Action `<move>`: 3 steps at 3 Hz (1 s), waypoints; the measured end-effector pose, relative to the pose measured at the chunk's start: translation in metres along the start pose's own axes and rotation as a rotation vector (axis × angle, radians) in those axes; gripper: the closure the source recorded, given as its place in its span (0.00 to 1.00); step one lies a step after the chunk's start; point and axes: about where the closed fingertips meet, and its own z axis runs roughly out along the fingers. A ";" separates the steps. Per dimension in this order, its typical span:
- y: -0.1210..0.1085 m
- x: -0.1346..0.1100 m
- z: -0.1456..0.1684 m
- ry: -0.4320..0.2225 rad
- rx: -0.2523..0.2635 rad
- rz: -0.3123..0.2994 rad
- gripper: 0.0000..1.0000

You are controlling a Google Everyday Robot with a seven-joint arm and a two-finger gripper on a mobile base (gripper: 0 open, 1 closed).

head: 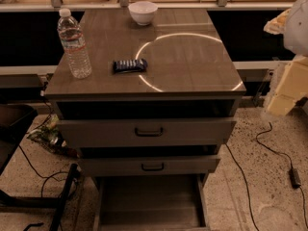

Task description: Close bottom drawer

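Observation:
The grey cabinet stands in the middle of the camera view with three drawers. The bottom drawer is pulled far out toward me. Its long shallow grey tray shows empty, and its front panel and handle are cut off by the lower edge. The middle drawer front and the top drawer front stick out a little, each with a dark bar handle. My gripper shows as a pale blocky shape at the right edge, level with the cabinet top, well right of and above the bottom drawer.
On the cabinet top stand a water bottle, a white bowl and a dark snack packet. Black cables lie on the speckled floor to the right. A dark frame and wires sit to the left.

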 end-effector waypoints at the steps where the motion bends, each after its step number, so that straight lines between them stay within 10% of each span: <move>1: 0.000 0.000 0.000 0.000 0.000 0.000 0.00; 3: 0.016 -0.004 0.044 0.001 -0.001 0.050 0.00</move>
